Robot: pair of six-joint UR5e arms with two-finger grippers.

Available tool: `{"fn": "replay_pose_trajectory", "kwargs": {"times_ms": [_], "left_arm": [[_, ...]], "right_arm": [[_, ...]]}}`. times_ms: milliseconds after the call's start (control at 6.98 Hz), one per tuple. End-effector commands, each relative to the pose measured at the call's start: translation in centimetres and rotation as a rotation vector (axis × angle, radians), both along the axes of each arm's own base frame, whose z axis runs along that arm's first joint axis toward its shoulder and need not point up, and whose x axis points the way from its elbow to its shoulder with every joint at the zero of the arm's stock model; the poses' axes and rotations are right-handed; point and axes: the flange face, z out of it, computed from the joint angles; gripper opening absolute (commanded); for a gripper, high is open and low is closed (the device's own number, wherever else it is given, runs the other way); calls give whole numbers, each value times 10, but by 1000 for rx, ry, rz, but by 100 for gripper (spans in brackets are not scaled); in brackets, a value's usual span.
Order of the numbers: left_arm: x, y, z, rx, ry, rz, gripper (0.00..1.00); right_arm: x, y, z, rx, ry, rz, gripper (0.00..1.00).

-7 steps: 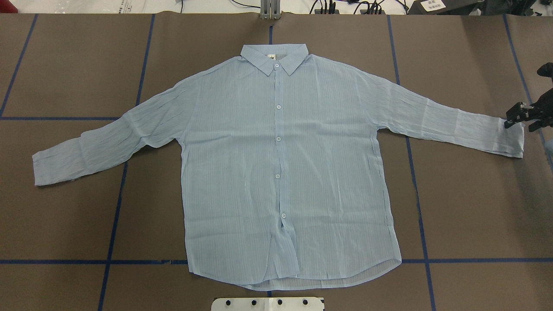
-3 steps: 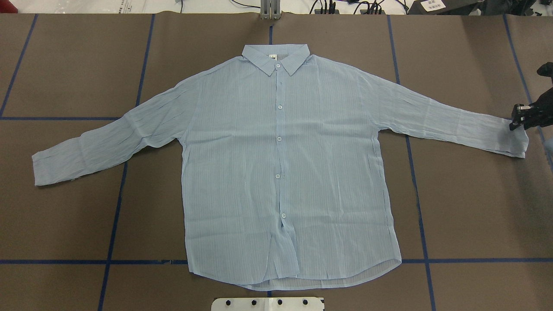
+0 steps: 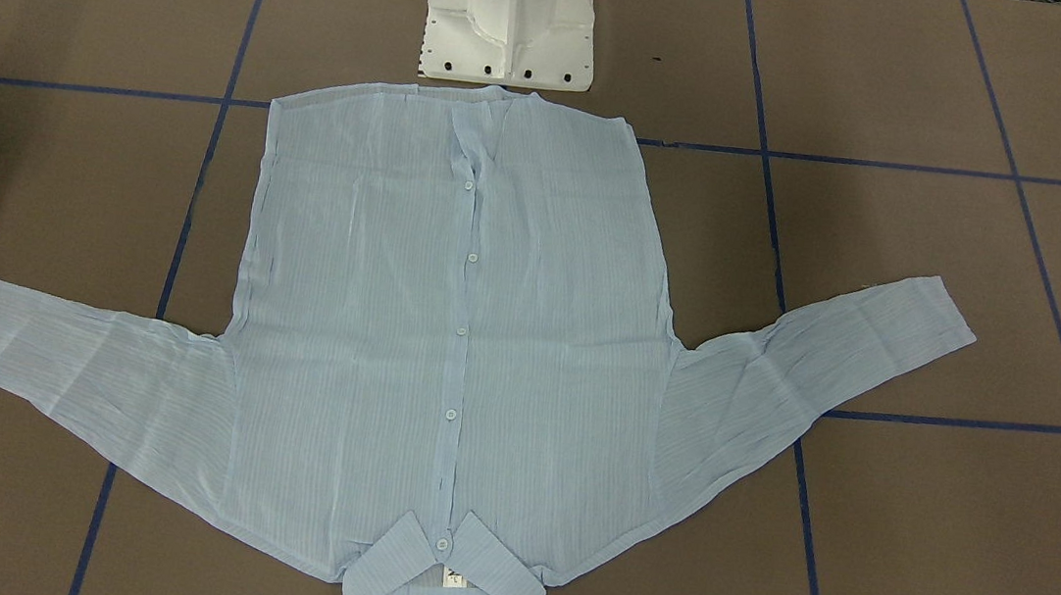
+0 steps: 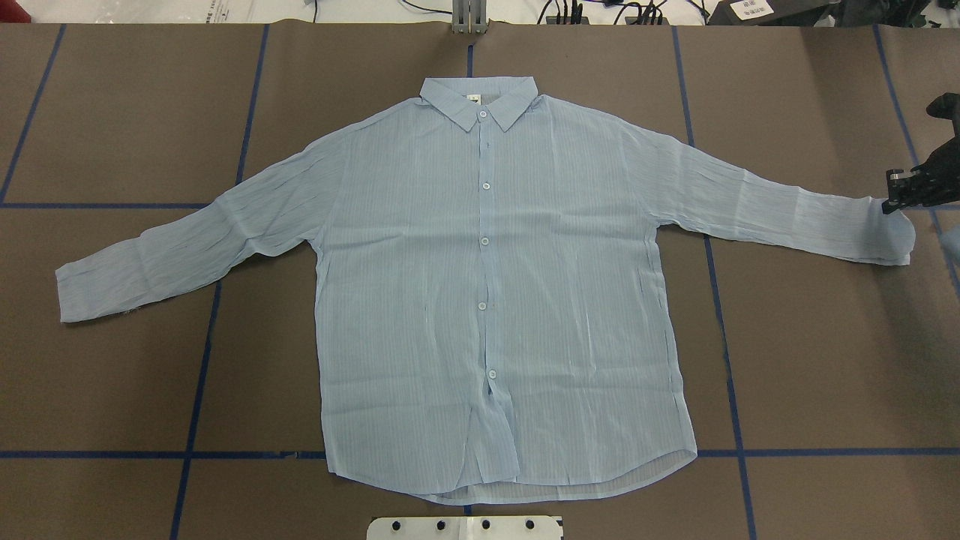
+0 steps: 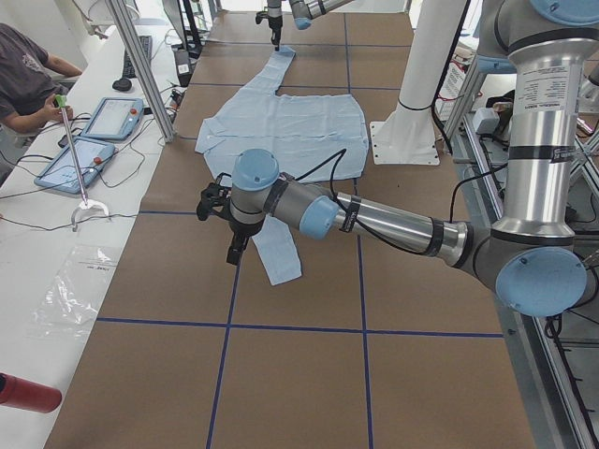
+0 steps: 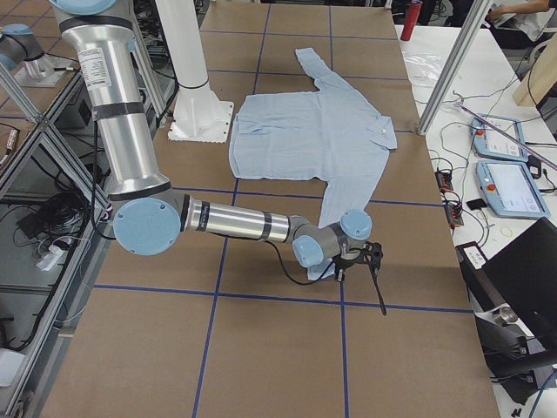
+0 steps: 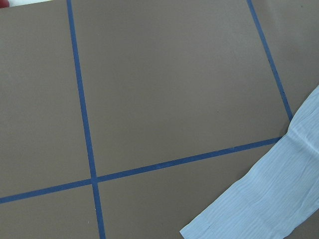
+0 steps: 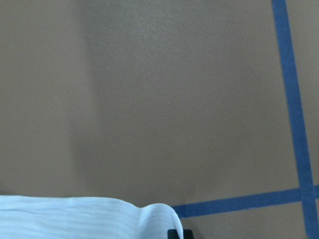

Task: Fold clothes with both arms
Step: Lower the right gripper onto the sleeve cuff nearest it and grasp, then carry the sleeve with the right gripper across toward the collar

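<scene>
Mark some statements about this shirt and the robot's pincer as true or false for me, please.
1. The shirt lies spread flat with its buttons facing up. True.
2. The collar lies next to the white pedestal. False: the hem lies by the pedestal; the collar is at the far end.
3. The right pincer is at a sleeve cuff. True.
4. One sleeve is folded across the chest. False: both sleeves lie stretched out sideways.
</scene>
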Motion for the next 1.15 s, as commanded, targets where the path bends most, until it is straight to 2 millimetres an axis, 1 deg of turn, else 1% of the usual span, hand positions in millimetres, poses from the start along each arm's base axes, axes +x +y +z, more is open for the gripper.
{"fn": "replay_pose_trajectory", "kwargs": {"times_ms": [0, 143, 287, 430, 573, 716, 860, 1003], "left_arm": [[0, 1, -5, 9, 1, 0, 100], [0, 1, -5, 11, 1, 0, 100], [0, 1, -5, 11, 2, 0, 100], [0, 1, -5, 11, 2, 0, 100], [0, 1, -5, 12, 2, 1, 100], [1, 0, -5, 12, 2, 2, 100], [1, 0, -3, 9, 0, 2, 100], [2, 0, -1, 4, 0, 4, 100]], "right_arm": [[-3, -6, -32, 17, -22, 33, 0], [-13, -9, -80, -8, -72, 111, 0], [-45, -2, -127, -28, -127, 133, 0], [-76, -7, -174, -41, -171, 155, 0], [-130, -13, -229, -94, -220, 181, 0], [-185, -18, -290, -154, -268, 222, 0], [-240, -17, -351, -179, -299, 278, 0], [-286, -26, -406, -192, -320, 359, 0]]}}
